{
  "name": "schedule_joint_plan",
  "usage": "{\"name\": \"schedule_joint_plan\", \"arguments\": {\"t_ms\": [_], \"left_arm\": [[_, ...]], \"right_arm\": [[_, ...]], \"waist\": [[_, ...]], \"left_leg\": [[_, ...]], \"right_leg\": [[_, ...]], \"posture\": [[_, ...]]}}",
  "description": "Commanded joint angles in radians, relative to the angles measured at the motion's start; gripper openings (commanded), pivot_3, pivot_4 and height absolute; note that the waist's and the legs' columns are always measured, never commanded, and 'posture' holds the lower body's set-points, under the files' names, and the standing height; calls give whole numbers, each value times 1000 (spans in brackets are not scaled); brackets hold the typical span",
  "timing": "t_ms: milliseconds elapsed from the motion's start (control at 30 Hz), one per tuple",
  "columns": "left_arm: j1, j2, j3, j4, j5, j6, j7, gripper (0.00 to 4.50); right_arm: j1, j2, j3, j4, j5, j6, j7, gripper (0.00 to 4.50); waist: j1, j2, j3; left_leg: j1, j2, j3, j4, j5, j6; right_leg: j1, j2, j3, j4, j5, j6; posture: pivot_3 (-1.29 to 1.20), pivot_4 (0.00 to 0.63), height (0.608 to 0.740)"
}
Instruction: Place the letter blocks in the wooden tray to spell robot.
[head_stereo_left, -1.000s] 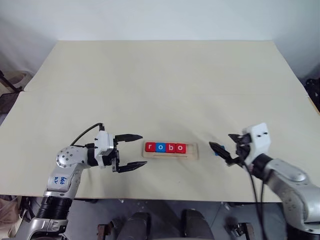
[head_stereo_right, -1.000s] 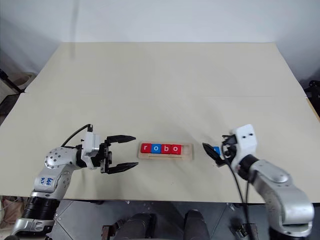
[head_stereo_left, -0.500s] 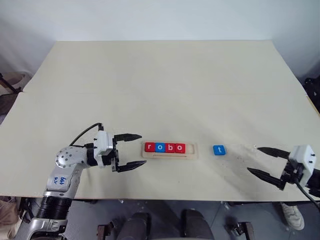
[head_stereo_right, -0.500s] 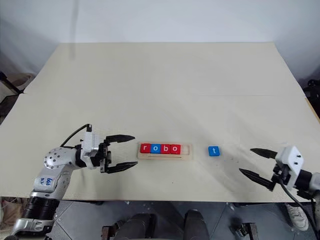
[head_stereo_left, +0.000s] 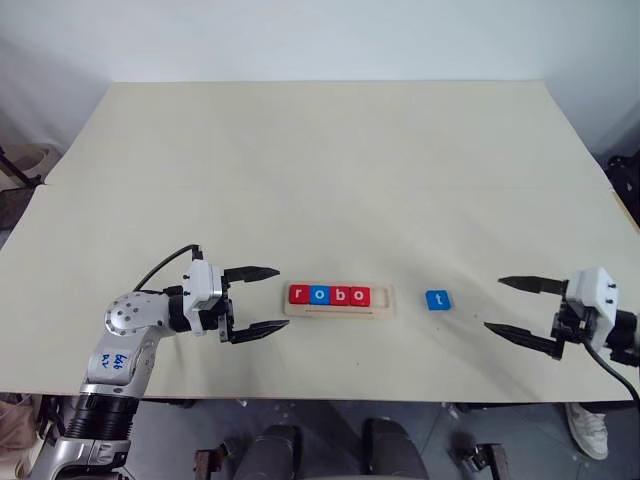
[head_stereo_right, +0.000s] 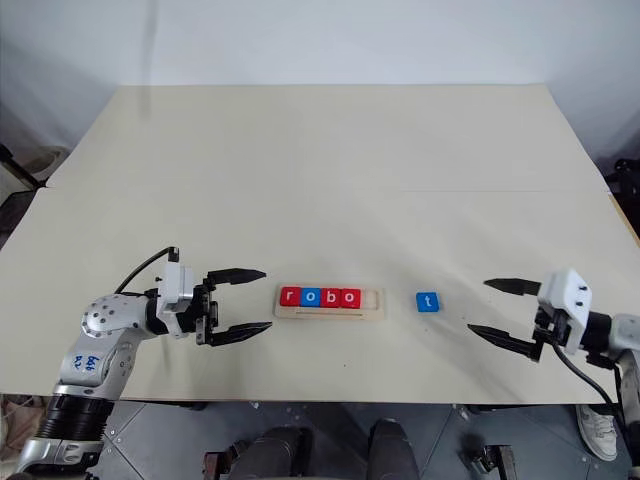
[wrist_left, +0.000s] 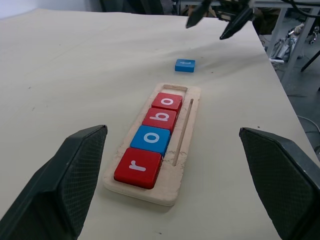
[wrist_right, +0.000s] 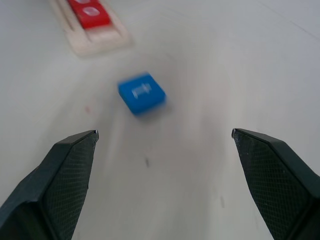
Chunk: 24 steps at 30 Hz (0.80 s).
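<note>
The right gripper (head_stereo_left: 512, 306) hangs over the near right part of the table (head_stereo_left: 330, 160), its two black fingers spread wide with nothing between them, pointing toward the middle of the table. In the right wrist view the fingers (wrist_right: 55, 172) frame the blue t block (wrist_right: 141, 93), which lies flat on the bare surface ahead of them, apart from both tips.

That t block (head_stereo_left: 437, 299) sits alone on the table, between the right gripper and the wooden tray (head_stereo_left: 340, 300), just beside the tray's right end but not touching it.

The tray lies near the front edge of the table, its long side running left to right. In its slot four letter blocks stand in a row, touching one another: red r (head_stereo_left: 299, 295), blue o (head_stereo_left: 319, 295), red b (head_stereo_left: 340, 295) and red o (head_stereo_left: 361, 296). The last place, at the tray's right end, holds no block; the left wrist view shows this bare recess (wrist_left: 175, 89) beyond the red o.

The left gripper (head_stereo_left: 258, 299) is level just beside the tray's left end, pointing along it toward the right. Its fingers (wrist_left: 70, 170) are also wide apart and hold nothing; the tray's near end lies between them in the left wrist view, touched by neither
</note>
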Motion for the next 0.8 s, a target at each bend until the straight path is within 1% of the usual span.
{"name": "schedule_joint_plan", "arguments": {"t_ms": [33,167,300,500,600,700,800], "left_arm": [[7,8,-3,-50,-13,-16,-21,4500],[-3,3,-37,-114,-30,1,-53,4500],[-15,-4,-54,-138,-23,1,-53,4500],[2,-4,-57,-151,-13,-7,-41,4500],[10,-2,-50,-153,-11,-8,-32,4500],[12,0,-47,-150,-10,-10,-27,4500],[13,1,-47,-151,-10,-10,-23,4500]], "right_arm": [[-79,-37,106,-14,-48,37,54,4480],[-232,-19,229,80,-118,19,96,4480],[-328,3,305,181,-171,-21,120,4480],[-397,53,355,339,-226,-129,129,4480],[-433,81,358,396,-235,-158,117,3891],[-453,99,362,432,-247,-189,116,2930],[-457,111,361,442,-245,-199,120,1790]], "waist": [[0,0,0],[-1,0,0],[1,0,0],[-2,0,0],[-5,0,0],[-5,0,0],[-5,0,0]], "left_leg": [[0,0,0,0,0,0],[0,0,0,0,0,0],[-1,0,-1,0,0,0],[-1,0,0,0,0,0],[-1,0,0,1,0,0],[-1,1,0,1,0,0],[-1,1,0,1,0,0]], "right_leg": [[0,0,0,0,0,0],[0,0,0,0,0,0],[0,0,-1,-1,0,0],[-1,0,-1,0,0,0],[-1,0,-1,0,0,0],[-1,1,-1,0,1,-1],[-1,1,-1,0,1,-1]], "posture": [[0,150,740],[0,150,740],[0,150,740],[0,150,740],[0,150,740],[0,150,740],[0,150,740]]}}
